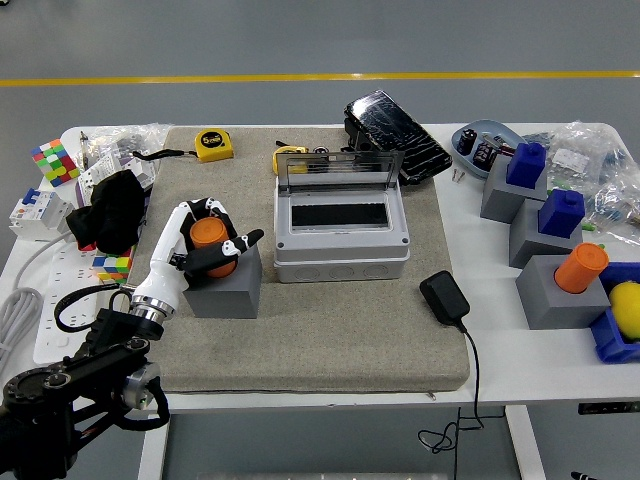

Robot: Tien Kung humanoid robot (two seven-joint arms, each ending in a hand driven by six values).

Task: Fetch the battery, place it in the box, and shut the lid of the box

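Fingers of the left hand (203, 240) wrap the orange battery (210, 234) and cover much of its side, so only its top and a strip of its body show; the grip looks closed around it, thumb crossing the front. The battery stands in the grey block (222, 283) near the mat's left edge, just left of the box (341, 238). How deep it sits in the block cannot be made out. The left arm (85, 372) is cut off at the picture's lower left corner.

The box sits near the middle of the grey mat (310, 335), its clear lid (338, 166) raised at the back; its dark inside is hard to read. A black adapter (445, 297) lies near the mat's right edge, its cable dropping over the white table (520, 350)'s near edge. A yellow tape measure (213, 144) rests at the mat's far edge. Beyond the table, grey floor carries a yellow line (320, 76).
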